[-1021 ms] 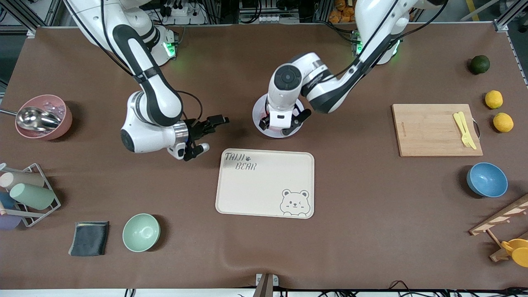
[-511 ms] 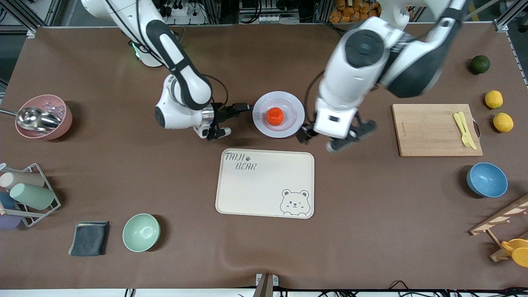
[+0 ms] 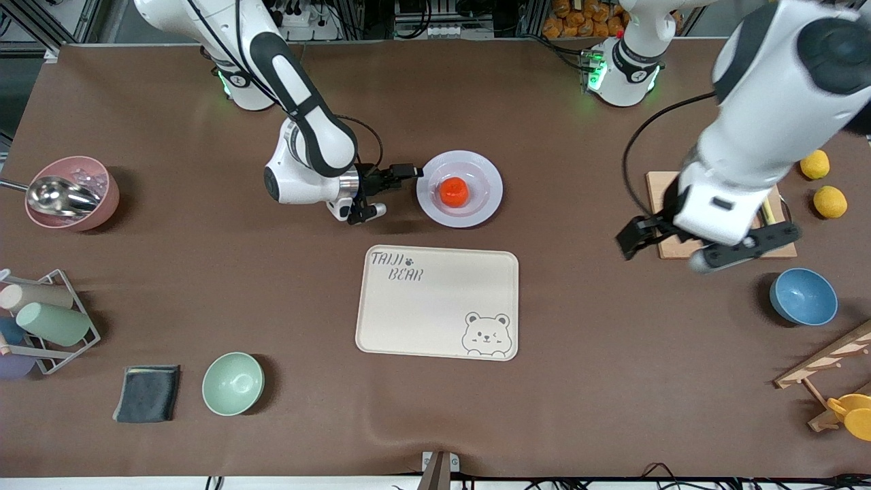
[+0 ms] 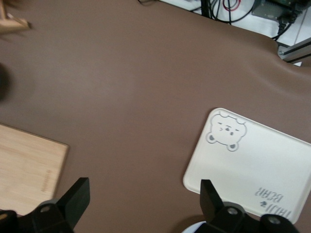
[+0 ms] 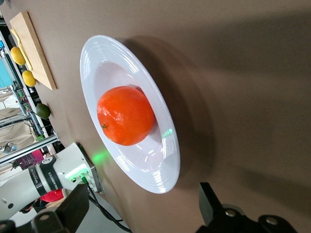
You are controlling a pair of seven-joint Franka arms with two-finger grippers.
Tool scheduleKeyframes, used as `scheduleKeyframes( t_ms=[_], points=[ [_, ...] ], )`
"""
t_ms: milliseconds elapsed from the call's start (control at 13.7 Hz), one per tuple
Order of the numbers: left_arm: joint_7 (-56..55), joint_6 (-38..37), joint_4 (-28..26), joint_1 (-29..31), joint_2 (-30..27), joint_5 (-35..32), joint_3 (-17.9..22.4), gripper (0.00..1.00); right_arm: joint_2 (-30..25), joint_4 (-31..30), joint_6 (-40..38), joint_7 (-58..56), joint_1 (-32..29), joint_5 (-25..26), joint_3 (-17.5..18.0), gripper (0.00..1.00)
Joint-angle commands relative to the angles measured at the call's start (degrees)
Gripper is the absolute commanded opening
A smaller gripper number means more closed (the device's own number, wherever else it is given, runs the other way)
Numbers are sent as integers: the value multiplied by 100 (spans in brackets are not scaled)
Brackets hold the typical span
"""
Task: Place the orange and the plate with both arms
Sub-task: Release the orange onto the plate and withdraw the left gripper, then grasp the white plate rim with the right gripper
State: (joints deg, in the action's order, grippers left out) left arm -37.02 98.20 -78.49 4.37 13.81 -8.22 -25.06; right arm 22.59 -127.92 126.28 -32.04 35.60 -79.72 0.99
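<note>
The orange (image 3: 454, 191) sits in the middle of the pale plate (image 3: 484, 204), which lies on the table farther from the front camera than the bear tray. My right gripper (image 3: 391, 190) is open and empty, low beside the plate's rim on the right arm's side, not touching it. In the right wrist view the orange (image 5: 125, 115) and plate (image 5: 97, 53) lie just ahead of the right gripper (image 5: 141, 208). My left gripper (image 3: 694, 245) is open and empty, up in the air over the cutting board's edge. In the left wrist view the left gripper (image 4: 143, 204) frames bare table.
The cream bear tray (image 3: 437, 301) lies nearer the camera than the plate. A wooden cutting board (image 3: 714, 197) with a yellow fork, a blue bowl (image 3: 803, 297), two lemons and a dark green fruit are at the left arm's end. A green bowl (image 3: 233, 383) and a pink bowl (image 3: 71, 192) are at the right arm's end.
My left gripper has lifted off the plate and swung over the cutting board, leaving the orange on the plate. My right gripper has moved down beside the plate's rim.
</note>
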Motion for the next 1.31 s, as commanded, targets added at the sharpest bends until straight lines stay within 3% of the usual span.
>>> scheduleKeyframes(
  t_ms=[0, 146, 292, 657, 1240],
  points=[
    [1158, -100, -385, -691, -641, 758, 1554, 100, 130, -154, -16, -748, -26, -682, 15, 100],
    [1731, -109, -675, -849, -966, 796, 2116, 100, 280, -172, -42, -1119, 0, -1079, 15, 100],
    [2345, -388, -747, -877, -1125, 796, 2514, 100, 360, -172, -43, -1155, 44, -1168, 15, 100],
    [2384, -723, -747, -639, -1240, 795, 2629, 100, 632, -164, -43, -1611, 316, -2054, 15, 100],
    [2402, -1180, -720, -358, -1319, 743, 2568, 100, 703, -137, -25, -1779, 623, -2468, 15, 100]
  ],
)
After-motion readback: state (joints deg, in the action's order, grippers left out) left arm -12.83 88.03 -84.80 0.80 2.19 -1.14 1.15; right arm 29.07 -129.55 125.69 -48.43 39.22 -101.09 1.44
